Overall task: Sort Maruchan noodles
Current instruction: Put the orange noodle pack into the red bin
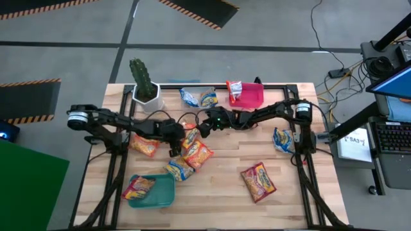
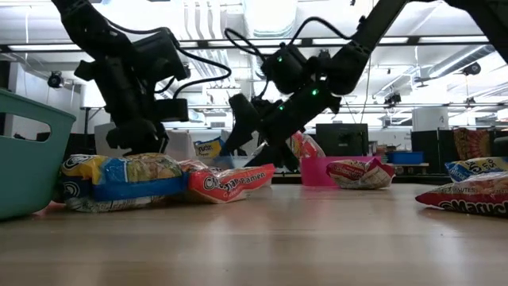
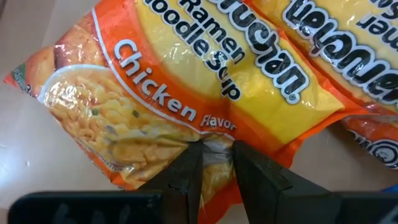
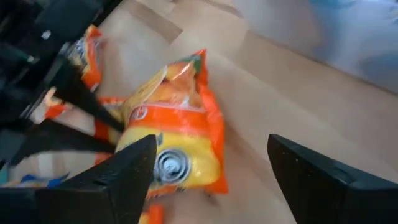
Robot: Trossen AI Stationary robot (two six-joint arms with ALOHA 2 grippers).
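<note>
Several Maruchan noodle packets lie on the wooden table (image 1: 225, 192). Two orange ones (image 1: 191, 137) (image 1: 200, 155) lie side by side at the middle. My left gripper (image 1: 174, 146) is shut on the edge of an orange chicken packet (image 3: 155, 93). My right gripper (image 1: 207, 123) hangs wide open just above an orange packet (image 4: 177, 134) that lies flat on the table; in the low view this gripper (image 2: 250, 127) is clear of the packets. A blue-yellow packet (image 1: 178, 169) lies near the teal bin (image 1: 160, 196), which holds one packet (image 1: 138, 186). My left gripper pinches the crimped end edge (image 3: 214, 148) of the orange chicken packet between its two fingers, which slant down from the table's left side. The packet lies flat on the table, with a second orange packet (image 3: 348, 56) right beside it.
A potted cactus (image 1: 144, 83) stands at the far left. A clear bin holding blue-white packets (image 1: 199, 97) and a red bin (image 1: 252, 96) with a red packet stand at the far edge. A blue-white packet (image 1: 282, 139) and a red-yellow one (image 1: 258, 181) lie at the right.
</note>
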